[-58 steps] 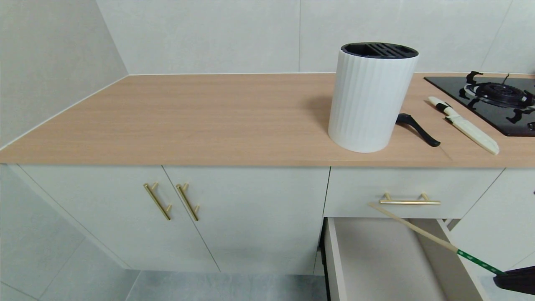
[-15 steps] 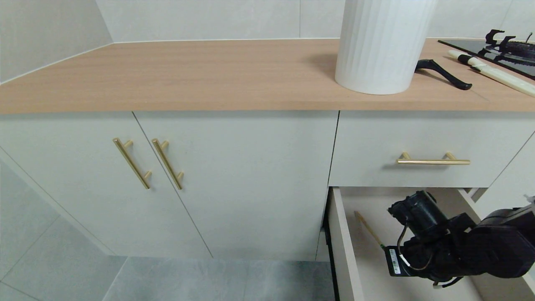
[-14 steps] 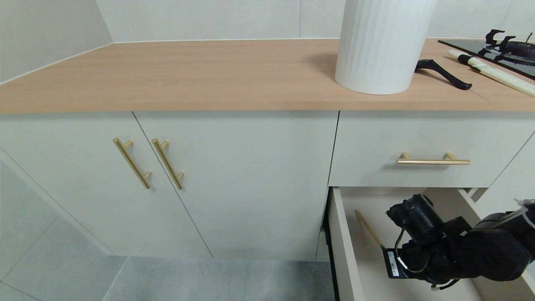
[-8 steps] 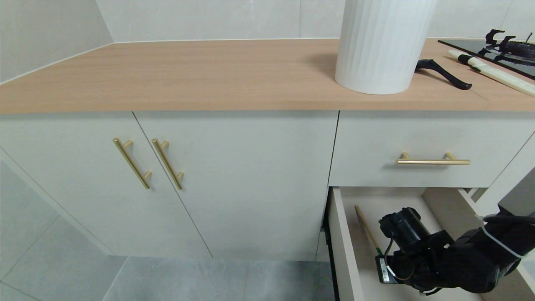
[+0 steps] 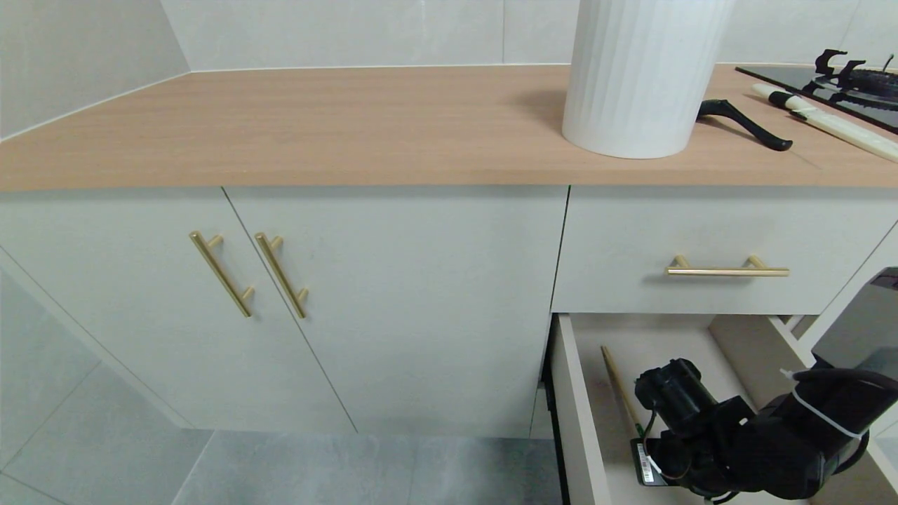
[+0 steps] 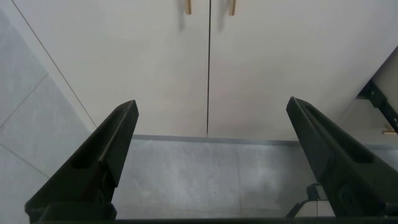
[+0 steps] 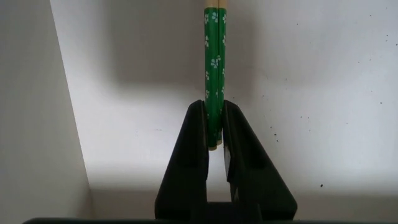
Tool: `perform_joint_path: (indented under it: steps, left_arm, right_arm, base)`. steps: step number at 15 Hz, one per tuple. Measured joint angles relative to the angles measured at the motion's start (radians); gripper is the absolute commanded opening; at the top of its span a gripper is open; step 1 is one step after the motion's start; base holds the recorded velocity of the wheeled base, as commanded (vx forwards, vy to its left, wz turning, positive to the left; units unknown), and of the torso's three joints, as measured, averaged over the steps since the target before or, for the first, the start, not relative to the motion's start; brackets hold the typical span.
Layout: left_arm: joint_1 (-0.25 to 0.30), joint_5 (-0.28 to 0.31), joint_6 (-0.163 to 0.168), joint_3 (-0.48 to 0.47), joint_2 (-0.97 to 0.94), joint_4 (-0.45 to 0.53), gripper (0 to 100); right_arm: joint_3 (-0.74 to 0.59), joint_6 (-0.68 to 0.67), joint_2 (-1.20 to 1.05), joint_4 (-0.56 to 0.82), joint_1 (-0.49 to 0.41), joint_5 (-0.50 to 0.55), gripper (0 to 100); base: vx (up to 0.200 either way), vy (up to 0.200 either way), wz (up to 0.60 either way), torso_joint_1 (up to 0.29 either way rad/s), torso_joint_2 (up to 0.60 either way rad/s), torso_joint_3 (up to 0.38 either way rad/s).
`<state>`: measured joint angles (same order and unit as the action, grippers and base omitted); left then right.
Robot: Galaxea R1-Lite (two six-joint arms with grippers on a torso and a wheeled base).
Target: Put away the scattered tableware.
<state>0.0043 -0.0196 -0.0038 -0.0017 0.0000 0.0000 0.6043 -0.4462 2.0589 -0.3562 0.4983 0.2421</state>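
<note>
Two chopsticks (image 7: 215,62) are pinched at their green end between the closed fingers (image 7: 193,149) of our right gripper (image 7: 214,134), low inside the open drawer (image 5: 572,393) near its left wall. We judge we are at the laying-down step; next we must open the fingers and lift away without dragging them. Our left gripper (image 6: 211,107) hangs wide open, empty.

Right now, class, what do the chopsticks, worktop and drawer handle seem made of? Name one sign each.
Chopsticks: likely bamboo or wood, with a pale tan shaft and a glossy green painted end with white prints.
Worktop: wood or wood-look laminate, matte, with fine straight grain.
Handle: metal, probably brass-toned, with a satin gold sheen.
</note>
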Motion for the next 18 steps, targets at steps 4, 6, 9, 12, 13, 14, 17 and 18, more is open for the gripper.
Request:
perform_joint_path:
  steps: [4, 6, 9, 12, 13, 14, 17, 18]
  left_arm:
    - [0.000, 0.000, 0.000, 0.000, 0.000, 0.000, 100]
    - [0.000, 0.000, 0.000, 0.000, 0.000, 0.000, 100]
    - [0.000, 0.000, 0.000, 0.000, 0.000, 0.000, 100]
    - [0.000, 0.000, 0.000, 0.000, 0.000, 0.000, 100]
    - [0.000, 0.000, 0.000, 0.000, 0.000, 0.000, 100]
    - [0.000, 0.000, 0.000, 0.000, 0.000, 0.000, 100]
    - [0.000, 0.000, 0.000, 0.000, 0.000, 0.000, 100]
    - [0.000, 0.000, 0.000, 0.000, 0.000, 0.000, 100]
  right_arm:
    - [0.001, 0.000, -0.002, 0.000, 0.000, 0.000, 100]
    - [0.001, 0.000, -0.009, 0.000, 0.000, 0.000, 100]
    - [0.001, 0.003, -0.075, 0.007, -0.008, -0.004, 100]
    - [0.008, 0.025, -0.220, 0.099, -0.037, -0.014, 100]
    - [0.020, 0.034, -0.280, 0.165, -0.045, -0.018, 100]
    - [0.039, 0.040, -0.345, 0.241, -0.051, -0.025, 100]
    - [0.129, 0.055, -0.537, 0.487, -0.065, -0.048, 100]
    - [0.158, 0.076, -0.602, 0.543, -0.076, -0.053, 100]
  base:
    - [0.000, 0.000, 0.00, 0.000, 0.00, 0.000]
    - [0.000, 0.000, 0.00, 0.000, 0.00, 0.000]
    - [0.000, 0.000, 0.00, 0.000, 0.00, 0.000]
    - [0.000, 0.000, 0.00, 0.000, 0.00, 0.000]
    - [0.000, 0.000, 0.00, 0.000, 0.00, 0.000]
    - [0.000, 0.000, 0.00, 0.000, 0.00, 0.000]
    - [0.000, 0.000, 0.00, 0.000, 0.00, 0.000]
    - [0.000, 0.000, 0.00, 0.000, 0.00, 0.000]
